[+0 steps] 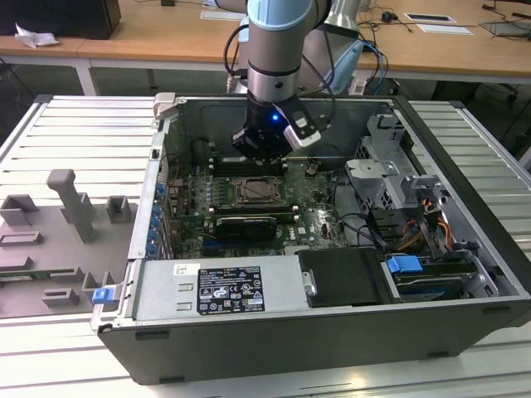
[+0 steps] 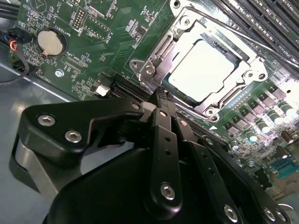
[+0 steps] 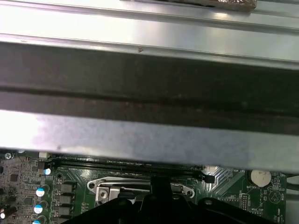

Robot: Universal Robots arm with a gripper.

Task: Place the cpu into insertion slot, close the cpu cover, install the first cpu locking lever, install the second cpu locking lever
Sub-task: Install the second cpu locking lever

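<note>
The slatted metal surface [image 1: 75,133] carries an open computer case [image 1: 465,240] lying on its side, its green motherboard [image 1: 187,207] facing up. On the surface, toward the exterior view's left of the pincer, stands a grey fixture block [image 1: 70,203]. Inside the case, toward the exterior view's right of the pincer, sit a silver drive cage [image 1: 386,174] and a blue clip [image 1: 405,267]; the labelled power supply [image 1: 220,290] lies along the near edge, in front of the pincer.

The arm [image 1: 278,33] reaches down into the case, and the pincer [image 1: 264,149] hangs just above the board, right behind the insertion slot [image 1: 255,192] in the exterior view. In the second wrist view the pincer [image 2: 161,100] has its black fingers [image 2: 163,135] drawn together to a narrow tip with nothing between them, the tip standing at the edge of the insertion slot [image 2: 205,60].

The cpu [image 2: 201,70] lies flat in the insertion slot, its pale silver top showing. The cpu cover [image 2: 254,60] lies down around it, framing the chip through its cut-out. Long black memory slots [image 2: 261,23] run just beyond the slot on the side away from the pincer. A round coin battery [image 2: 50,42] sits on the board, well apart from the pincer tip. In the first wrist view the silver frame of the insertion slot [image 3: 100,186] lies directly ahead of the pincer.
</note>
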